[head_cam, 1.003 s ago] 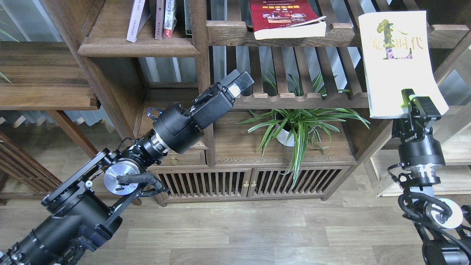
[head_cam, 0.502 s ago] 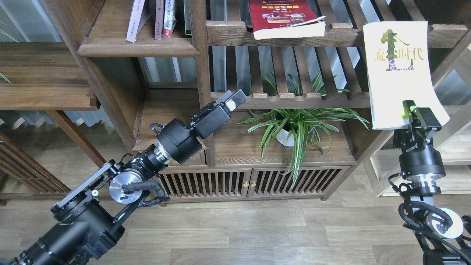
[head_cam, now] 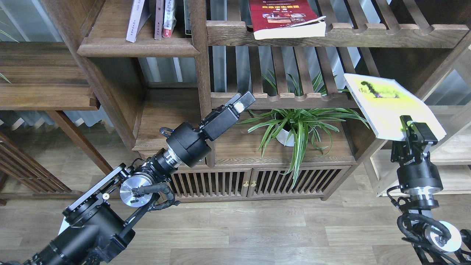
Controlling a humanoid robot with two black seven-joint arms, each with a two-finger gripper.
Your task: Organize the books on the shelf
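Observation:
My right gripper [head_cam: 415, 127] is shut on the near edge of the yellow-green book [head_cam: 390, 105], held tilted nearly flat in the air at the right, in front of the slatted rack. The dark red book [head_cam: 285, 18] with thick white pages lies flat on the upper slatted rack. A pale white-lavender book [head_cam: 134, 20] leans upright on the dark solid shelf [head_cam: 138, 47] at upper left, beside other upright books. My left gripper [head_cam: 243, 102] points up and right near the centre post; its fingers look closed together and hold nothing.
A potted spider plant [head_cam: 294, 129] stands on the low cabinet [head_cam: 279, 154] under the lower slatted rack [head_cam: 287, 98]. A pale wooden rack [head_cam: 452, 162] is at the far right. Another dark shelf [head_cam: 44, 77] is at the left. Wooden floor lies below.
The right gripper has tipped the yellow-green book from upright to nearly flat and lowered it. The left gripper, after dropping, has shifted a little right.

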